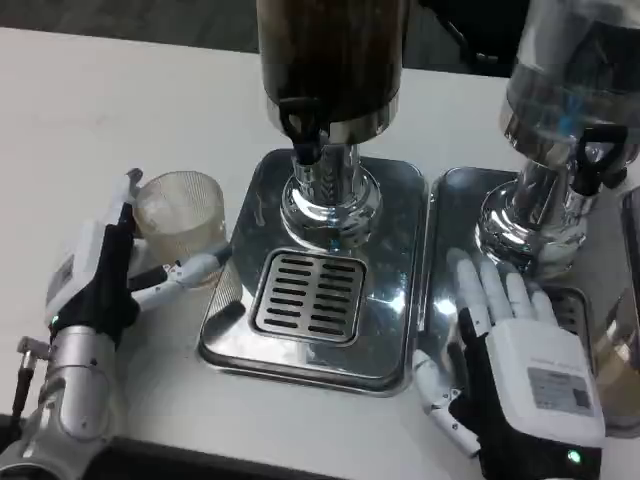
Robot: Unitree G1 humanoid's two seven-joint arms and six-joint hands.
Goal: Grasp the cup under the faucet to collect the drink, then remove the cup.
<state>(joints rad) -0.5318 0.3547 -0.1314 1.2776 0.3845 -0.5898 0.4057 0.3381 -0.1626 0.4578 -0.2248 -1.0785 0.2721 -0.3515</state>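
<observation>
A clear ribbed cup [182, 222] stands on the white table left of the steel drip tray [395, 215]. My left hand [105, 275] is around its near side, fingers touching the left rim and the lower right wall. The dark drink dispenser [332, 60] rises over the tray, its black faucet [302, 128] above the slotted grate [309, 296]. My right hand [510, 365] lies flat with fingers spread at the near right, over the near left part of the right tray, holding nothing.
A second dispenser [565, 110] with a black tap stands on its own tray [450, 200] at the right. White table [90, 110] stretches to the left and behind the cup.
</observation>
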